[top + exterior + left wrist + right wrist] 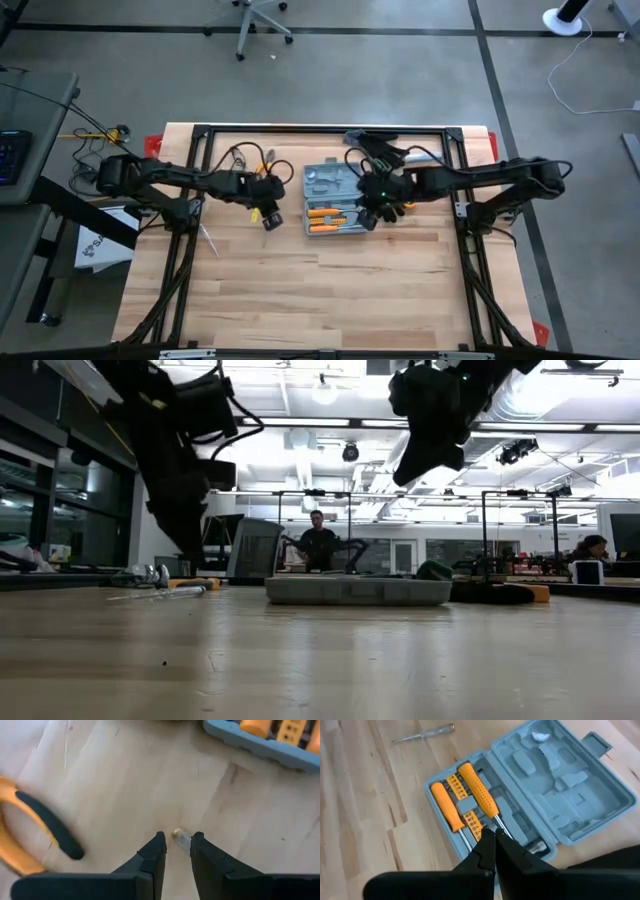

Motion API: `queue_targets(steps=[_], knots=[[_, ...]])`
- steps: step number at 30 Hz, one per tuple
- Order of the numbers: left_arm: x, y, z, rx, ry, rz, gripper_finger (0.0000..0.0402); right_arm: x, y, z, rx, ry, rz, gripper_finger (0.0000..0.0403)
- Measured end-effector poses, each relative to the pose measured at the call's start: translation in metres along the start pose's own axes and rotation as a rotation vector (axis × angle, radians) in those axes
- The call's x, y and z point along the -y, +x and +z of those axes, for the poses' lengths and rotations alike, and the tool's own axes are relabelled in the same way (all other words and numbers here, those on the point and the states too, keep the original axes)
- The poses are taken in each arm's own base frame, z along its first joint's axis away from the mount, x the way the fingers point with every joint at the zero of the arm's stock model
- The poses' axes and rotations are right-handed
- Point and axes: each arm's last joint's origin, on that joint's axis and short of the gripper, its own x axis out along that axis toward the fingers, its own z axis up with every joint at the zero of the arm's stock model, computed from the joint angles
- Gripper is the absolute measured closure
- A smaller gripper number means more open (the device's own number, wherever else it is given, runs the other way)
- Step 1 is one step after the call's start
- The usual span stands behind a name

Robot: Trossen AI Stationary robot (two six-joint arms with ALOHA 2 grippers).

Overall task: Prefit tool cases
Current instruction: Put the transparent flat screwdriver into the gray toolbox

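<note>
The high view looks straight down on the whole table (300, 280) from far above. The low view sits at table height and faces across into the room. Each wrist view looks down from close to the wood. High and right wrist views share the open tool case (335, 198) (530, 790); the left wrist view perhaps catches its edge at 1 o'clock.
</note>
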Motion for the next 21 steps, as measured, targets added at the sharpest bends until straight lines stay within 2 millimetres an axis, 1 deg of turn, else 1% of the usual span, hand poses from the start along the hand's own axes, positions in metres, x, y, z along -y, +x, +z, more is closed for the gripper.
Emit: queue_targets(steps=[4, 6, 14, 18, 21], knots=[[-0.005, 0.006, 0.005, 0.071, -0.015, -0.104, 0.0326, -0.001, 0.005, 0.0, -0.008, 0.007, -0.001, 0.0403], [-0.008, 0.011, 0.007, 0.075, -0.021, -0.13, 0.0326, -0.001, 0.007, -0.001, -0.01, 0.013, -0.001, 0.0403], [-0.021, 0.042, 0.001, -0.075, -0.061, -0.112, 0.0326, -0.002, 0.007, 0.0, -0.01, 0.023, 0.0, 0.0403], [-0.026, 0.043, -0.004, -0.182, -0.102, -0.084, 0.0326, -0.001, 0.007, -0.001, -0.013, 0.023, -0.001, 0.0403], [-0.029, 0.036, -0.01, -0.239, -0.102, -0.07, 0.033, -0.001, 0.007, -0.001, -0.016, 0.023, -0.001, 0.0403]])
